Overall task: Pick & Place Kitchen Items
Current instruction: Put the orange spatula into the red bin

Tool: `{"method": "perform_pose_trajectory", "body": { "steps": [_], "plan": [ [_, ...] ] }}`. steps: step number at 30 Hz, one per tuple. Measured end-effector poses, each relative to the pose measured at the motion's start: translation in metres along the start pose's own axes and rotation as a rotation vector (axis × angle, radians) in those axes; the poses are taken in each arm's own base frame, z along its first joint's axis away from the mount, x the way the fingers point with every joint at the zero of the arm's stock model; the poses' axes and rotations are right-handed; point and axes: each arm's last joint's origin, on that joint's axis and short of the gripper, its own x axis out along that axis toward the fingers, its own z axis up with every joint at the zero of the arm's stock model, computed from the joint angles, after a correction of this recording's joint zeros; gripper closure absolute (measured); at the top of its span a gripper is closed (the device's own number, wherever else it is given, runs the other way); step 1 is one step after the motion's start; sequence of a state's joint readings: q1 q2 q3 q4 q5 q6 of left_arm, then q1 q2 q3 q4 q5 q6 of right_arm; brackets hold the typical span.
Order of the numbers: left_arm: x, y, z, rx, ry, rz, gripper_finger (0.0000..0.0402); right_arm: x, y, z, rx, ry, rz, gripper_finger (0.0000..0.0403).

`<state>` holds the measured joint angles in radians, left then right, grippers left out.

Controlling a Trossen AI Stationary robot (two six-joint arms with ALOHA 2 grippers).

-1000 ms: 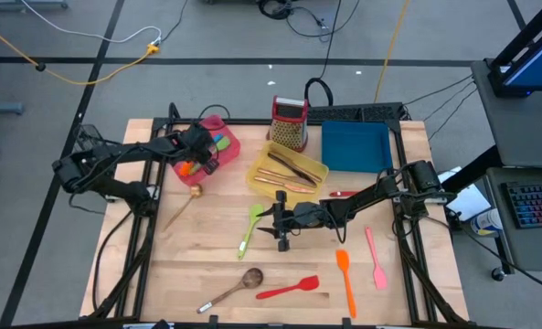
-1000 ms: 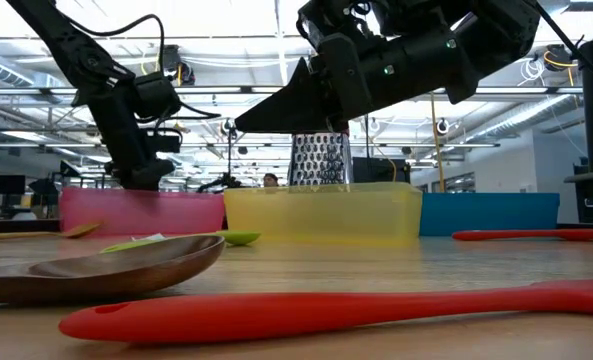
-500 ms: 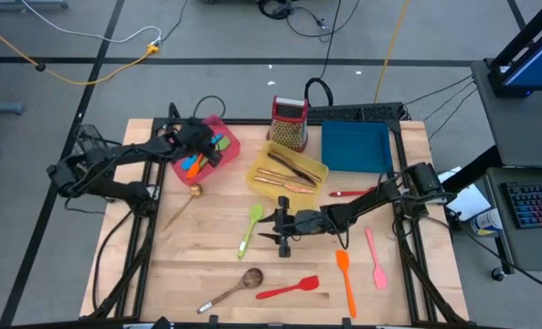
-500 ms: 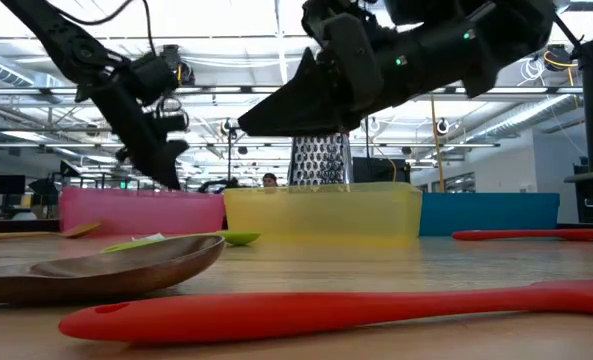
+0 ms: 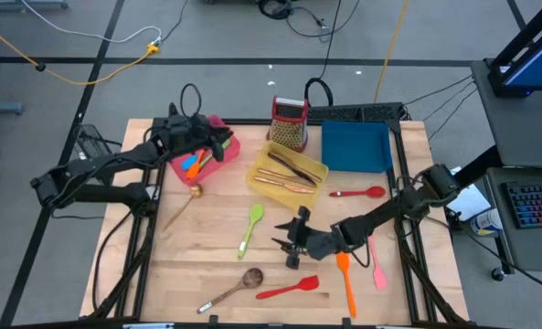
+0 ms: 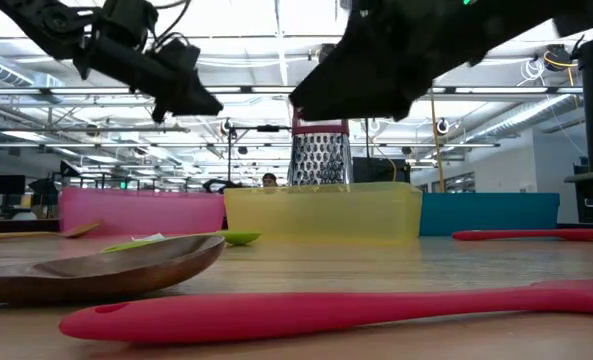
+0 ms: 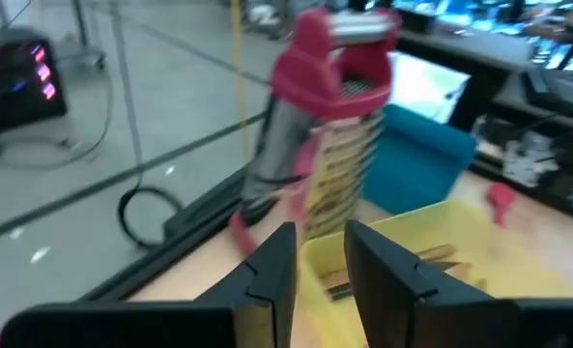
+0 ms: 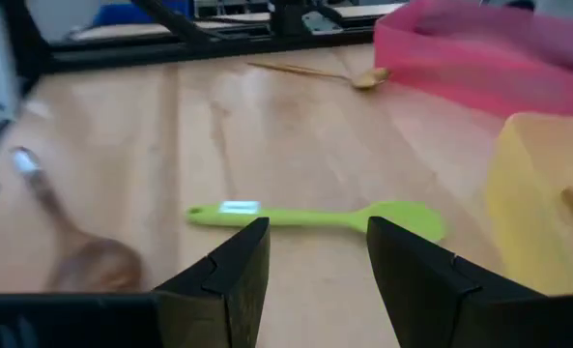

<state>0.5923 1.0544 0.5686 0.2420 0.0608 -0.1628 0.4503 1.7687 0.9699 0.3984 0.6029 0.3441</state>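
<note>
Two grippers hang empty: the left gripper, fingers parted slightly, over the pink rectangular tray; the right gripper, partly open, right of the green silicone spatula mid-table.

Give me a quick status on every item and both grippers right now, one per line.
Left gripper: open, empty, above pink tray.
Right gripper: open, empty, above the table.
Pink tray: holds blue and orange utensils.
Yellow tray: holds copper cutlery and a black knife.
Blue tray: looks empty.
Grater: upright.
Green spatula: flat on table.
Red spatula: flat on table.
Wooden spoon: flat on table.
</note>
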Motion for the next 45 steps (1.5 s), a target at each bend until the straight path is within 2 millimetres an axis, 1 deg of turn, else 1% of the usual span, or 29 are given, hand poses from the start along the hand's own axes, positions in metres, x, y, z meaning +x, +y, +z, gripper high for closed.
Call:
{"method": "perform_pose_trajectory", "body": {
  "steps": [3,6,12,16,19,22,24,29,32,34,37,45],
  "plan": [
    [0.000,-0.008,0.003,0.020,-0.039,-0.038,0.0309,-0.011,0.015,-0.007,0.061,0.018,0.046,0.0232],
    [0.000,-0.013,0.005,0.025,-0.064,-0.062,0.0309,-0.023,0.028,-0.016,0.158,0.058,0.079,0.0232],
    [0.000,-0.016,0.006,0.028,-0.074,-0.075,0.0309,-0.049,0.055,-0.030,0.344,0.108,0.163,0.0232],
    [0.000,-0.016,0.006,0.020,-0.075,-0.068,0.0309,-0.066,0.069,-0.041,0.539,0.178,0.191,0.0232],
    [0.000,-0.016,0.006,0.016,-0.075,-0.068,0.0309,-0.081,0.080,-0.050,0.711,0.272,0.227,0.0232],
    [0.000,-0.016,0.006,0.018,-0.075,-0.067,0.0309,-0.093,0.089,-0.058,0.881,0.403,0.260,0.0232],
    [0.000,-0.016,0.006,0.016,-0.076,-0.056,0.0309,-0.099,0.093,-0.062,0.963,0.511,0.281,0.0233],
    [0.001,-0.014,0.004,-0.019,-0.073,-0.015,0.0309,-0.111,0.098,-0.075,1.166,0.971,0.249,0.0244],
    [0.001,-0.014,0.004,-0.019,-0.073,-0.006,0.0309,-0.116,0.098,-0.079,1.214,1.212,0.197,0.0249],
    [0.001,-0.014,0.005,-0.014,-0.075,-0.006,0.0309,-0.119,0.098,-0.081,1.219,1.326,0.165,0.0251],
    [0.001,-0.014,0.004,0.001,-0.073,-0.005,0.0309,-0.121,0.096,-0.084,1.217,1.400,0.110,0.0252],
    [0.001,-0.014,0.003,0.026,-0.064,-0.003,0.0309,-0.123,0.081,-0.097,1.175,1.414,-0.138,0.0252]
  ]
}}
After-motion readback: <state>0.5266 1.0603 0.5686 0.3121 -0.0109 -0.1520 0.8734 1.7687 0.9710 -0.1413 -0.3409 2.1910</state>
